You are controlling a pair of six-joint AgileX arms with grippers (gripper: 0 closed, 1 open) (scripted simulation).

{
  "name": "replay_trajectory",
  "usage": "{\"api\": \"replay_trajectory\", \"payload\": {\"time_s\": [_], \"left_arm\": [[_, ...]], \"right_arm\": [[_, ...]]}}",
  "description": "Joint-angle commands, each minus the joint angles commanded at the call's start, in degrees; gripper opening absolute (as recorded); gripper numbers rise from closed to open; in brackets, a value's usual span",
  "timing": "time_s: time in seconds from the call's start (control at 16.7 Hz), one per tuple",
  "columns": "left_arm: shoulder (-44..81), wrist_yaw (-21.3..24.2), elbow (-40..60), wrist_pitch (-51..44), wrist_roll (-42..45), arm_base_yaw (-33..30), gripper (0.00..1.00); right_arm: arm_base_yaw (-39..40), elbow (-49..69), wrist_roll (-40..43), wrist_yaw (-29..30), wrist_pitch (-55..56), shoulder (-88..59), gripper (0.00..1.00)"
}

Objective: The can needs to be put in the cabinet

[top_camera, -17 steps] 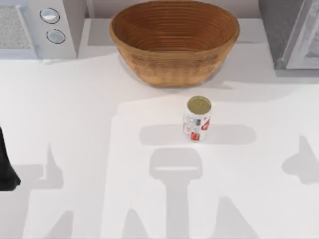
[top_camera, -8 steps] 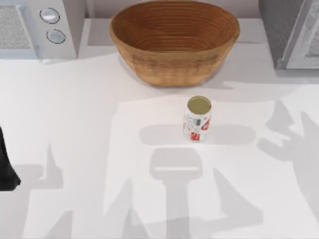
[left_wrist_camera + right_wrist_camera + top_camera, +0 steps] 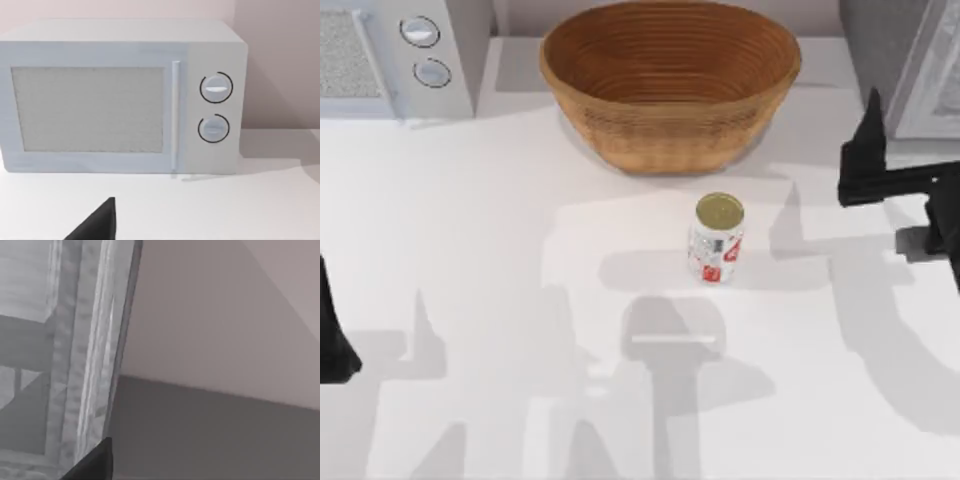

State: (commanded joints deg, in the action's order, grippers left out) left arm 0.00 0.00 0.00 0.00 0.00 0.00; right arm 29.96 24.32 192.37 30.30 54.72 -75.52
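Basket [image 3: 670,85] at 12 o'clock of the table [image 3: 500,250], nothing visible inside (bare woven ribs only). Can [image 3: 718,238] upright near table centre, just at the basket's 6 o'clock side, apart from it, white surface open all round. Microwave [image 3: 395,55] at 10 o'clock, door closed. Cabinet [image 3: 910,65] at 2 o'clock, at the table's far edge. Right gripper [image 3: 876,160] reaching in from 3 o'clock, near the cabinet, well apart from the can; fingers' spacing unclear. Left gripper [image 3: 332,340] parked at 9 o'clock by the edge, finger spacing unclear too.
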Motion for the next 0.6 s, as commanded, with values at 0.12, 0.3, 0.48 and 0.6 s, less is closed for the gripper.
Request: {"api": "replay_trajectory", "payload": {"time_s": [0.12, 0.3, 0.48, 0.6], "left_arm": [[0.00, 0.00, 0.00, 0.00, 0.00, 0.00, 1.00], [0.00, 0.00, 0.00, 0.00, 0.00, 0.00, 1.00], [0.00, 0.00, 0.00, 0.00, 0.00, 0.00, 1.00], [0.00, 0.00, 0.00, 0.00, 0.00, 0.00, 1.00]], "right_arm": [[2.82, 2.14, 18.19, 2.96, 5.10, -7.44, 1.00], [6.94, 5.22, 44.97, 7.33, 12.53, -18.37, 1.00], [10.86, 8.10, 70.69, 11.51, 19.58, -28.83, 1.00], [13.31, 9.87, 86.93, 14.14, 23.97, -35.37, 1.00]]}}
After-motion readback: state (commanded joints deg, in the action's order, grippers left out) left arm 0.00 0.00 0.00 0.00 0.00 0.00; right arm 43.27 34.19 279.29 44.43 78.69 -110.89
